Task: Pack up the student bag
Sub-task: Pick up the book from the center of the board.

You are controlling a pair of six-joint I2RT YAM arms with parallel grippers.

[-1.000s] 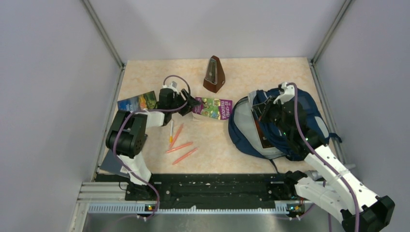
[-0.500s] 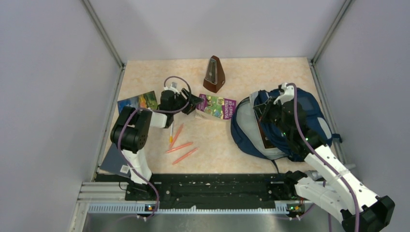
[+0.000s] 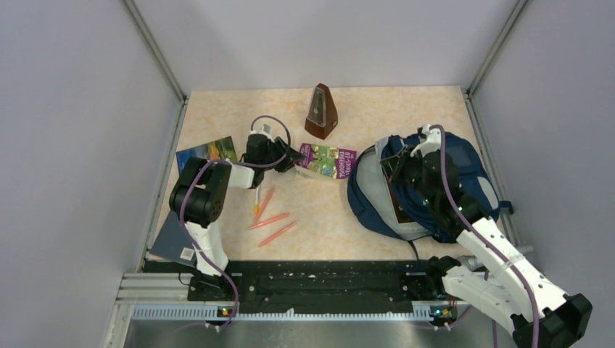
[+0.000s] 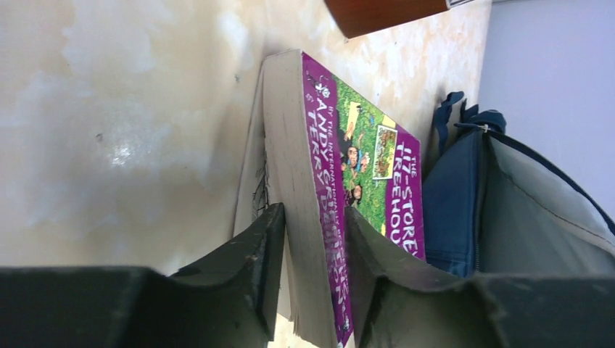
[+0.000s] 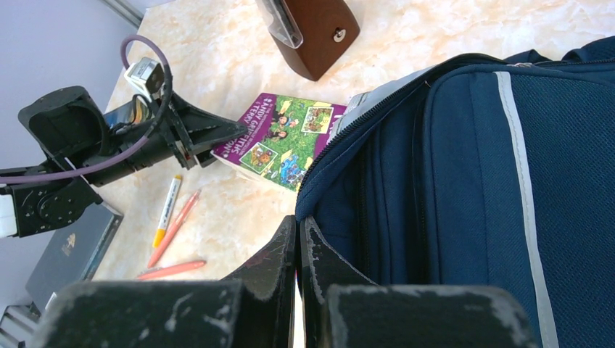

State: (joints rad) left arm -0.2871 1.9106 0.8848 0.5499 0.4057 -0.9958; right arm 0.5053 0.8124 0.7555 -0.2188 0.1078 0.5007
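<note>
The student bag [image 3: 464, 181], navy with grey lining, lies open at the right of the table, its mouth facing left. My right gripper [image 3: 399, 168] is shut on the rim of that mouth [image 5: 319, 181], fingertips [image 5: 299, 221] pressed together on the fabric. A purple and green paperback book [image 3: 328, 160] lies just left of the bag. My left gripper [image 3: 296, 157] has one finger on each side of the book's near end [image 4: 312, 214], pressing pages and cover. The bag [image 4: 450, 196] shows right behind the book [image 4: 362, 159].
A brown wooden metronome [image 3: 320, 112] stands behind the book. Three orange pens [image 3: 268, 220] and a white and yellow marker [image 3: 257, 197] lie near the left arm. A colourful book [image 3: 208, 152] and a dark grey book [image 3: 172, 243] lie at the left. A dark reddish item [image 3: 397, 206] sits inside the bag.
The left gripper's fingers have closed in on the purple book, and arm and book have shifted right toward the bag. The bag's left edge has moved slightly right. The right gripper stays shut.
</note>
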